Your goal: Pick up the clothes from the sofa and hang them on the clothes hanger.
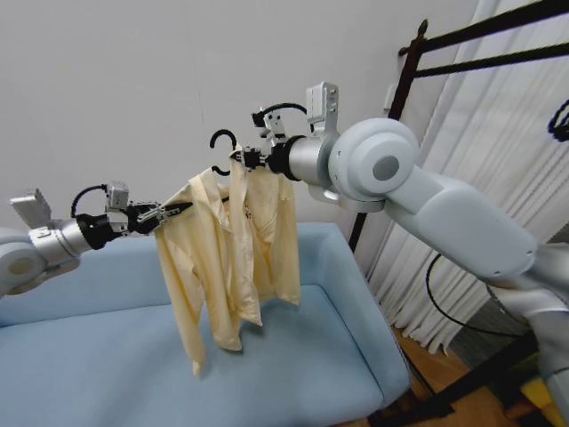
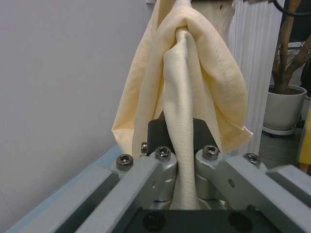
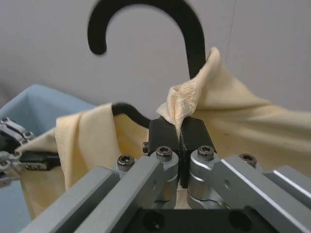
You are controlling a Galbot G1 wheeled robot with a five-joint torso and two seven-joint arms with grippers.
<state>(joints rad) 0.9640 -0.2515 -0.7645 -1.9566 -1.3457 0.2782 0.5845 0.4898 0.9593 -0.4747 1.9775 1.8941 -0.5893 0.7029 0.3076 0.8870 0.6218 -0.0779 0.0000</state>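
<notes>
A pale yellow shirt [image 1: 231,258] hangs on a black hanger [image 1: 222,138] in the air above the sofa. My right gripper [image 1: 242,160] holds it up, shut on the bunched collar [image 3: 177,104] at the base of the hanger's hook [image 3: 192,39]. My left gripper [image 1: 180,210] reaches in from the left and is shut on a fold of the shirt's shoulder. In the left wrist view the cloth [image 2: 194,63] runs as a thick roll between the closed fingers [image 2: 181,145]. The right wrist view shows the left gripper [image 3: 19,155] farther off at the shirt's edge.
The light blue sofa [image 1: 107,374] lies below the shirt. A dark clothes rack [image 1: 404,80] with its top bars stands to the right, in front of a white curtain [image 1: 498,133]. A potted plant [image 2: 284,109] stands on the floor beyond.
</notes>
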